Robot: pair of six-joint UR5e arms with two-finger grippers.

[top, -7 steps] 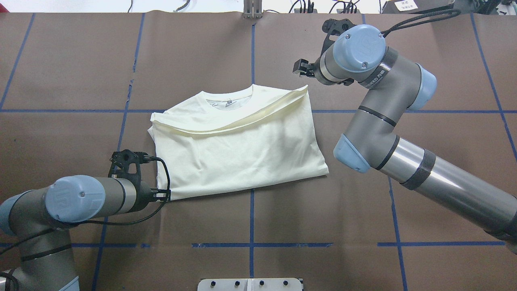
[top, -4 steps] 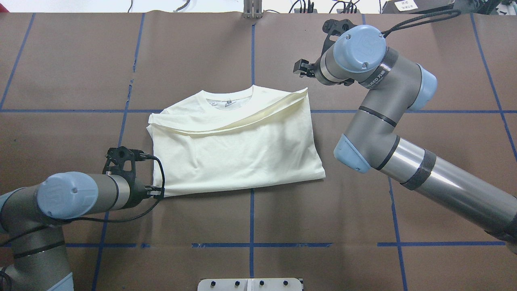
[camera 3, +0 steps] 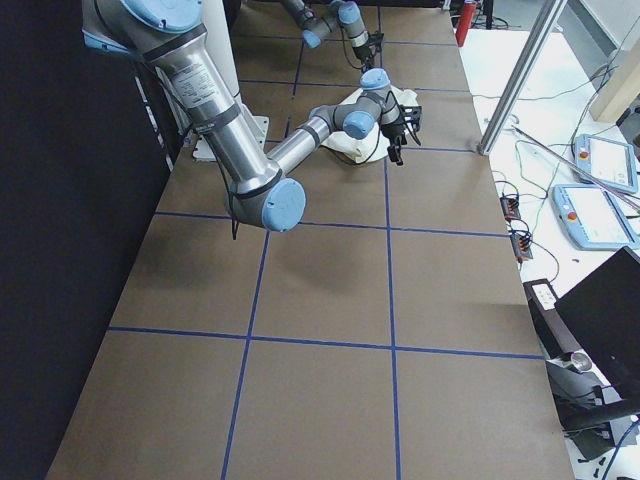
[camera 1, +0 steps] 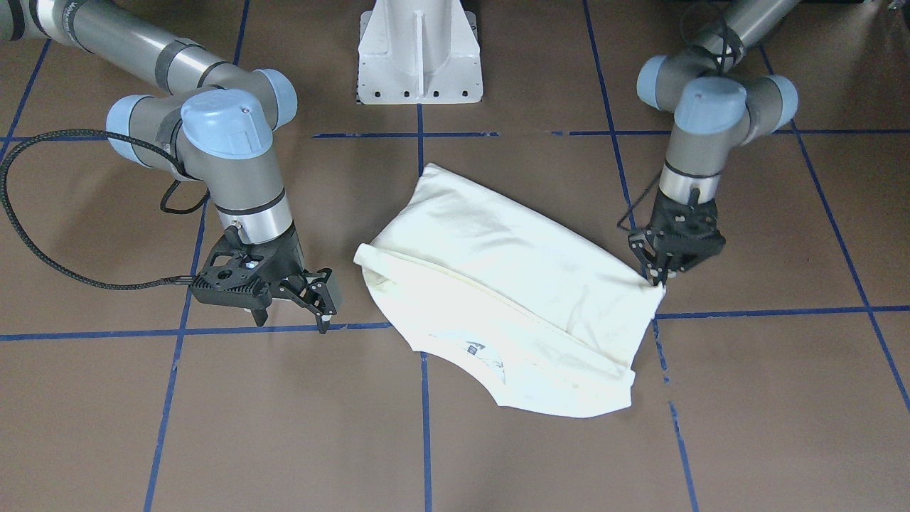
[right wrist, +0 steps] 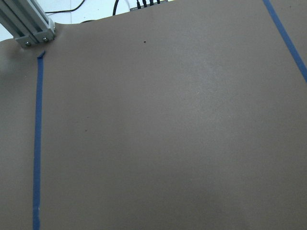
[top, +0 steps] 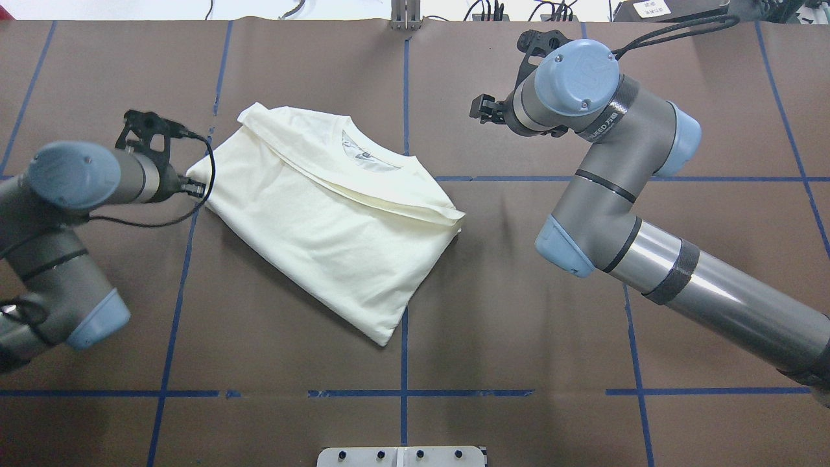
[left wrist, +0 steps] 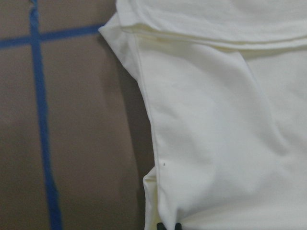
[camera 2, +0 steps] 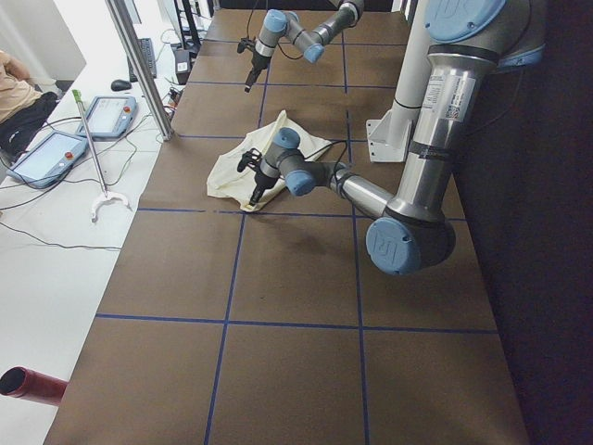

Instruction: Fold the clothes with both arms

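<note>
The cream T-shirt (top: 324,220) lies folded and askew on the brown table, plain side up, with the collar label (top: 366,155) showing and the print hidden. It also shows in the front view (camera 1: 512,284) and fills the left wrist view (left wrist: 216,120). My left gripper (top: 194,188) is low at the shirt's far-left corner and shut on that corner; the front view shows the pinch (camera 1: 657,281). My right gripper (top: 481,107) is open and empty, well off to the right of the shirt, above bare table (camera 1: 323,299).
The white pedestal base (camera 1: 419,57) stands at the table's near edge in the middle. An aluminium post (top: 405,16) stands at the far edge. Blue tape lines (top: 404,97) grid the brown table. Teach pendants and cables lie beyond the far edge (camera 2: 56,153).
My left gripper has swung from the front left toward the far left, dragging the held corner so the shirt turned and slid left. The right arm has not moved.
</note>
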